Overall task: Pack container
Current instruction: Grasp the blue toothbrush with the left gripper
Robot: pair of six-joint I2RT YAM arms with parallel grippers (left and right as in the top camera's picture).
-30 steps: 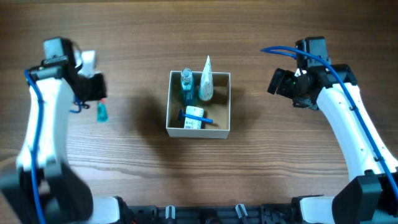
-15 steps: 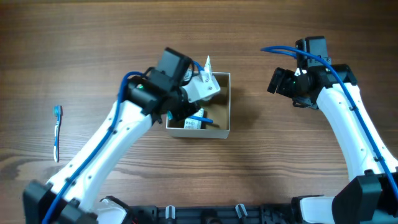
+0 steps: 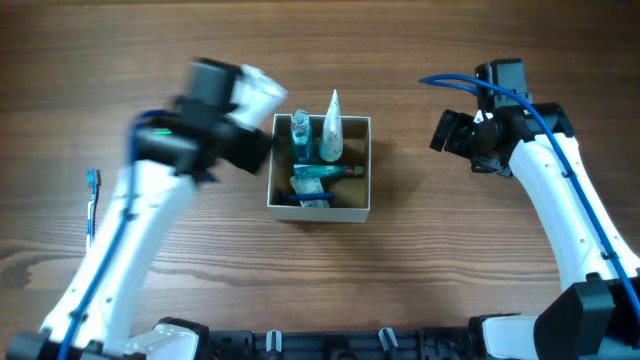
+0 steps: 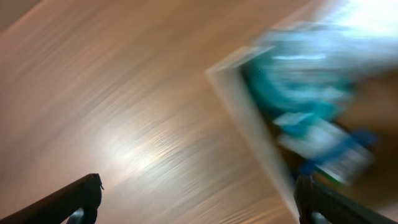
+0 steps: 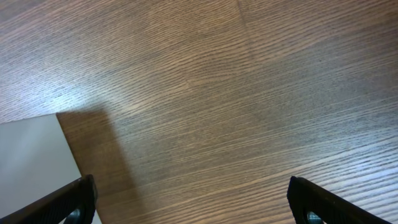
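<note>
No print on the toiletries in the container (image 3: 360, 205) is legible.

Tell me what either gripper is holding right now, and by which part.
Nothing is held: the left gripper and the right gripper are both open and empty.

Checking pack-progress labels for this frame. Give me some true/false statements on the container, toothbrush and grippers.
1. The container holds several toiletries. True.
2. A toothbrush lies on the table, left of the container. True.
3. The right gripper is shut on a tube. False: it is open and empty, over the table.
4. The white tube stands outside the container. False: it is inside.
5. The left gripper is open. True.
</note>
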